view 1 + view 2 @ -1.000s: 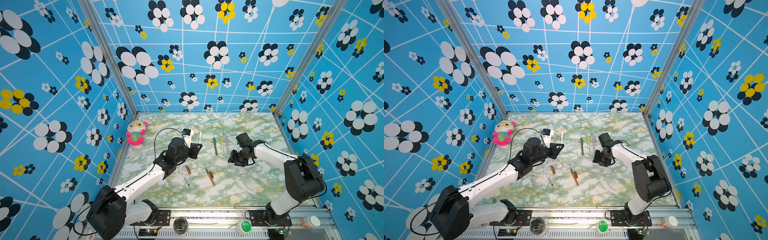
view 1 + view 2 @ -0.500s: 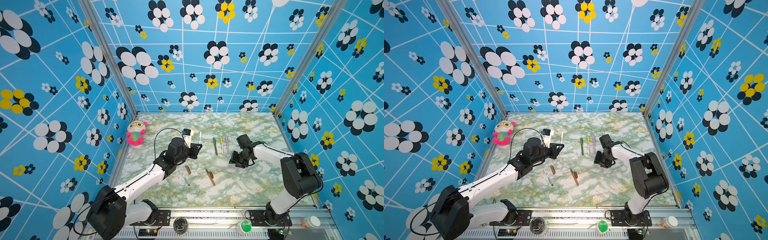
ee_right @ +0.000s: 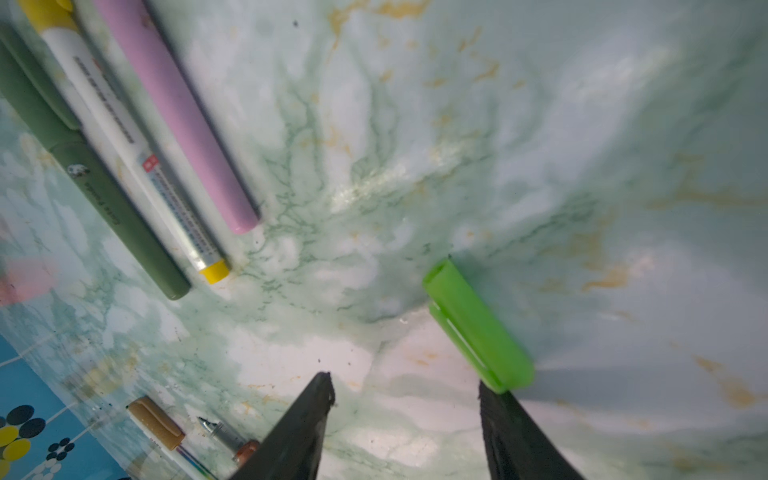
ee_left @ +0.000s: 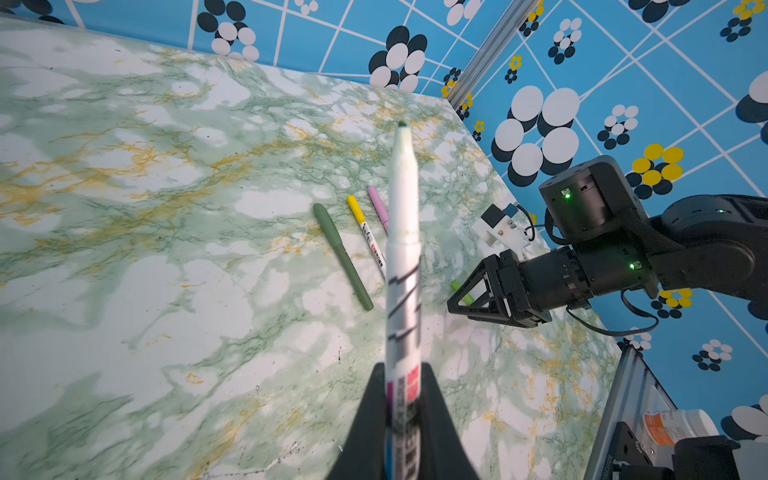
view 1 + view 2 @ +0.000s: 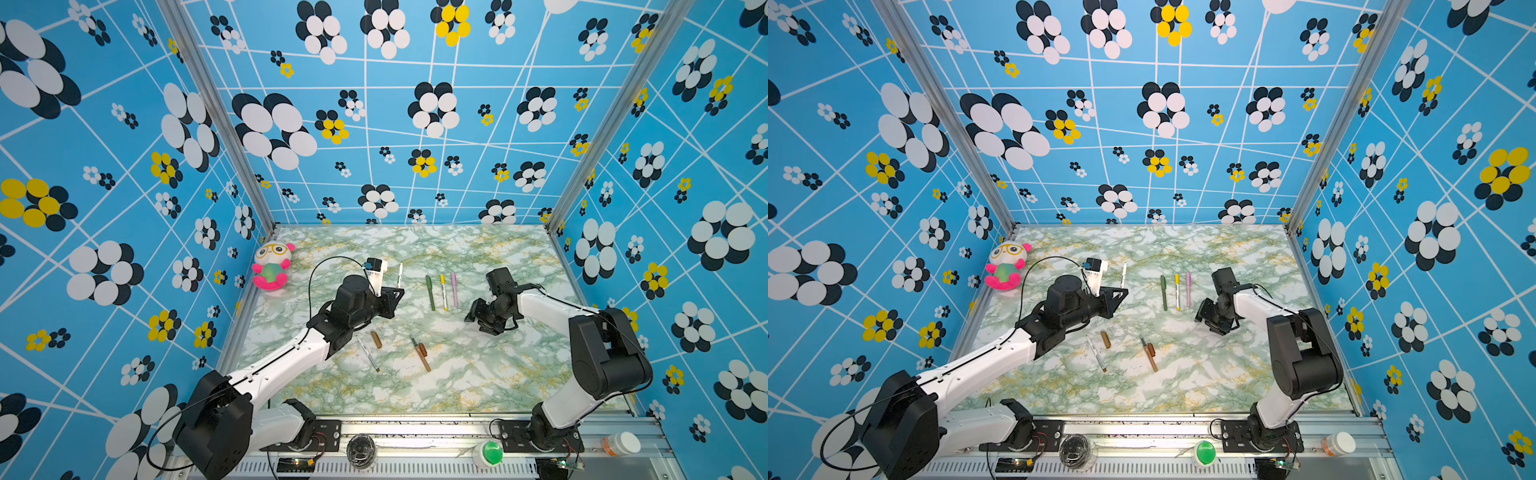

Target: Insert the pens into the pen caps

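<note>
Jaws of right end effector (image 3: 405, 382) stand apart, nothing between them. We note lime green cap (image 3: 478, 328) lying on desk (image 3: 415, 166) just off one fingertip (image 3: 511, 428), outside the gap, long axis slanting away from it. Right arm is nearer. Left end effector (image 4: 401, 374) clamps white pen (image 4: 401, 249), tip raised, well apart. Next grasp, we judge, needs sideways shift.

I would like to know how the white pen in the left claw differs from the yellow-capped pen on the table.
The white pen is clamped in the left claw, raised off the table; the yellow-capped pen lies flat on it. The white pen's tip is bare; the yellow-capped pen wears its cap. Both have white printed barrels.
</note>
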Available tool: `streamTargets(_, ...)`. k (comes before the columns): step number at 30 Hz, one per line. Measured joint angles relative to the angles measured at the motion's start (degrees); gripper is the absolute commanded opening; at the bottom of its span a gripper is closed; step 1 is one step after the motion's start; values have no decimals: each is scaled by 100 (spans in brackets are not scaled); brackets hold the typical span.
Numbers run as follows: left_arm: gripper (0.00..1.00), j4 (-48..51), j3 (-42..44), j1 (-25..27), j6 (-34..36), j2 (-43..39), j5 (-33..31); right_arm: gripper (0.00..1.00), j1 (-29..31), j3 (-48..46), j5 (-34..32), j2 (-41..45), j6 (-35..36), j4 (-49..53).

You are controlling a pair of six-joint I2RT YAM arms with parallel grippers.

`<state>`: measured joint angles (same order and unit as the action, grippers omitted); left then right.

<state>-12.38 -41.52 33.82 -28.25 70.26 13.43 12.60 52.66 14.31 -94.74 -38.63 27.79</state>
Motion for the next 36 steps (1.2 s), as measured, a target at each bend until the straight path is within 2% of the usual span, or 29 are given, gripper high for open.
streamTargets(11, 0, 24, 0, 0, 0, 0, 0, 64, -409, -11, -72, -4, -17, -190)
streamTargets(20, 0, 46, 0, -2, 2, 0, 0, 64, -448, 389, -181, -356, -24, -251)
streamTargets(26, 0, 63, 0, -2, 2, 0, -2, 69, -448, 461, -221, -415, -17, -348)
streamTargets(36, 0, 66, 0, -2, 4, 0, -2, 67, -448, 345, -374, -337, -94, -527)
